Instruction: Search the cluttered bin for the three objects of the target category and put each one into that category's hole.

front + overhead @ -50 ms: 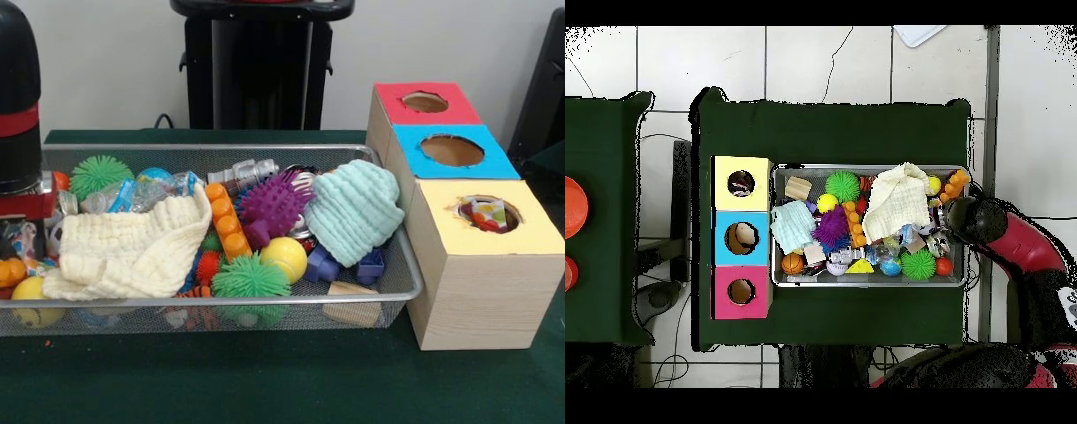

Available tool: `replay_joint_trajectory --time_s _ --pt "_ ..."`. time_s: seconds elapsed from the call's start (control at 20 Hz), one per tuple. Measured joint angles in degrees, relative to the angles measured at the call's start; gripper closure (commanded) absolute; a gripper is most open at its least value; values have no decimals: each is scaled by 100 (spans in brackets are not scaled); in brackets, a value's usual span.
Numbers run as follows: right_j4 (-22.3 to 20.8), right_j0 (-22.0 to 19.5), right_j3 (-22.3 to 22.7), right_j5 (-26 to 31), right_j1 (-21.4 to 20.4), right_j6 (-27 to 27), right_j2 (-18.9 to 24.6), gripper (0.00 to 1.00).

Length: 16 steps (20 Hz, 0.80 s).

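Note:
A wire mesh bin (265, 314) holds a jumble of toys. Among them lie a cream cloth (132, 252), a mint crinkled cloth (353, 212), a purple spiky ball (274, 203), two green spiky balls (250, 278) (100, 174), a yellow ball (284, 256) and an orange block chain (225, 221). Beside the bin stand three wooden boxes with holes, topped red (388, 97), blue (415, 141) and yellow (441, 221). Coloured items show inside the yellow box's hole. My arm (19, 132) hangs over the bin's left end (975, 220); its gripper is hidden.
A silver toy (243, 170), a blue brick (371, 265) and a wooden block (353, 300) also lie in the bin. In the overhead view the boxes (741, 238) line the bin's left side. Green cloth (265, 380) covers the table.

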Motion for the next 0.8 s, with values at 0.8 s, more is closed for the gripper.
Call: replay_joint_trajectory --time_s 0.8 --pt "-2 6 -3 -8 134 0 -36 100"
